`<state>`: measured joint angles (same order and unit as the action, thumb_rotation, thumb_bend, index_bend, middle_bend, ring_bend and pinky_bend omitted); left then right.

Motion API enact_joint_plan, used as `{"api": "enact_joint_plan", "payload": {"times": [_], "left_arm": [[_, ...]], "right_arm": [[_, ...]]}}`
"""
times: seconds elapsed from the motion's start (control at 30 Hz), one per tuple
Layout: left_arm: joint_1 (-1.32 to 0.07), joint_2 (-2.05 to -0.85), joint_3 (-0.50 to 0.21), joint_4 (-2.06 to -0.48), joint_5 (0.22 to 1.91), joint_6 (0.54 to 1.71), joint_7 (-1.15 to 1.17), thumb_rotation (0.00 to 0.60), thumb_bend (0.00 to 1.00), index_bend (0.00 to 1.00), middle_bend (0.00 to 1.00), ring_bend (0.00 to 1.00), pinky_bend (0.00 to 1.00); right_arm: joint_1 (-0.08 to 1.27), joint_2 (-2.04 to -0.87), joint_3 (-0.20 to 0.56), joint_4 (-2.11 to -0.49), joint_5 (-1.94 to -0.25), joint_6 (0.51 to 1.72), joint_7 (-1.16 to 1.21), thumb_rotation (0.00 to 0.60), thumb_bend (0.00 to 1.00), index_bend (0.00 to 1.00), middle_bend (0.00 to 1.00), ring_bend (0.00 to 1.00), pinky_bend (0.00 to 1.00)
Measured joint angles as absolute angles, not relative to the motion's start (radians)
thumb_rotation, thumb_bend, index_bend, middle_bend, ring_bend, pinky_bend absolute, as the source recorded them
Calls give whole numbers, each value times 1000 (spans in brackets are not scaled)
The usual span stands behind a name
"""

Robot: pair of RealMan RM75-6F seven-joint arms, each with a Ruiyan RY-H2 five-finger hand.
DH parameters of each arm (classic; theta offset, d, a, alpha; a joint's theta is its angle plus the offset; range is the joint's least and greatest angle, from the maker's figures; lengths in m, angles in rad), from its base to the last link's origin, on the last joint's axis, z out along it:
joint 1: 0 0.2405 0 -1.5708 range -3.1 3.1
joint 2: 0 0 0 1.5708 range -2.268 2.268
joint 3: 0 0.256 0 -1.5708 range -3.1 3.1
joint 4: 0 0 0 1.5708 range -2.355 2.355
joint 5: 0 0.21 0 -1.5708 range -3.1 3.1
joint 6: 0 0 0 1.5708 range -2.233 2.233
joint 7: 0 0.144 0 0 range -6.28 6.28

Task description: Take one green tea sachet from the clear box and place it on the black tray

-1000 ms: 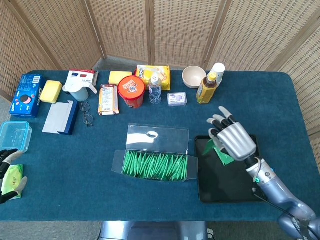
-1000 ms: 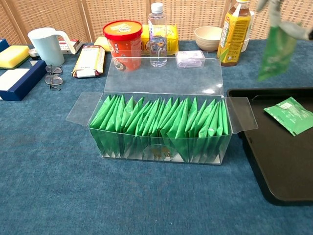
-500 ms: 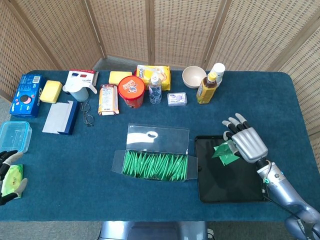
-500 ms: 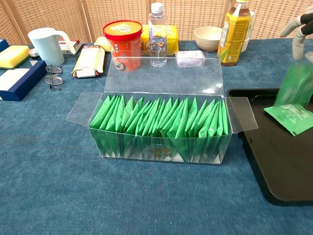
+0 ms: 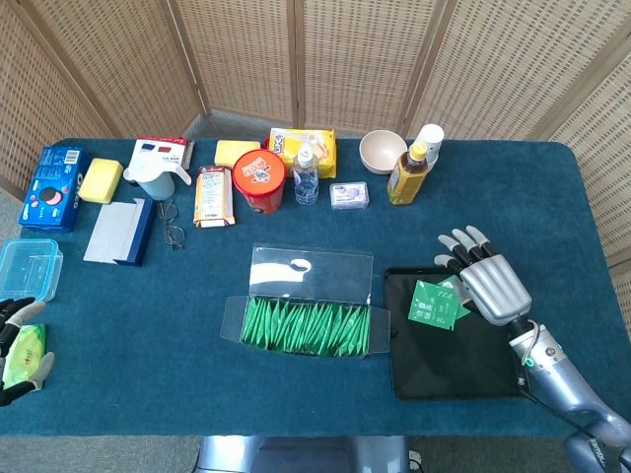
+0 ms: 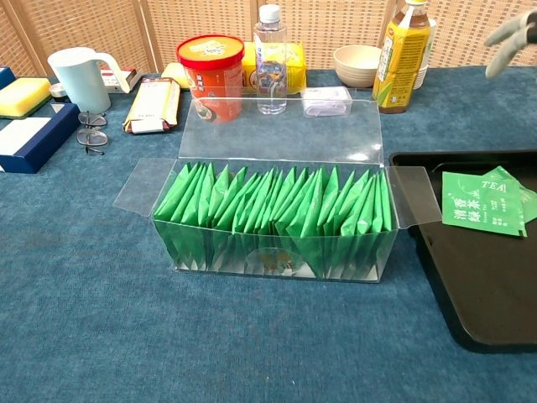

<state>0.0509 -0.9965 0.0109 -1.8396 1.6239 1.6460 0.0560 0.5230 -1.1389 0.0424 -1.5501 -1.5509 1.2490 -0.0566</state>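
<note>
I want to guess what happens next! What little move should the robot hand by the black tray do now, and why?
Probably lift the right hand up and away from the flat black tray. The green tea sachet already lies flat on the tray, partly over another sachet, and the hand's fingers look spread with nothing in them. So the placing looks done, and pulling back would clear the tray.

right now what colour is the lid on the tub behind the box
Red, on the tub with an orange printed side; the chest view shows it best.
</note>
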Motion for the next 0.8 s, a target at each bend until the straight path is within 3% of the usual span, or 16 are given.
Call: {"api": "enact_joint_plan", "payload": {"times": [0.37,0.8], "left_arm": [[74,-1001,29,-1842,1585,1635,69,600,298,186,184,127,247],[105,-1049,57,-1804,1590,1642,95,600,299,185,184,127,247]], "right_arm": [[409,-1095,56,-1730,-1492,1374,-94,600,667,255,112,64,28],[209,-1103,-23,-1781,-1461,1528,-150,600,667,261,119,65,28]]}}
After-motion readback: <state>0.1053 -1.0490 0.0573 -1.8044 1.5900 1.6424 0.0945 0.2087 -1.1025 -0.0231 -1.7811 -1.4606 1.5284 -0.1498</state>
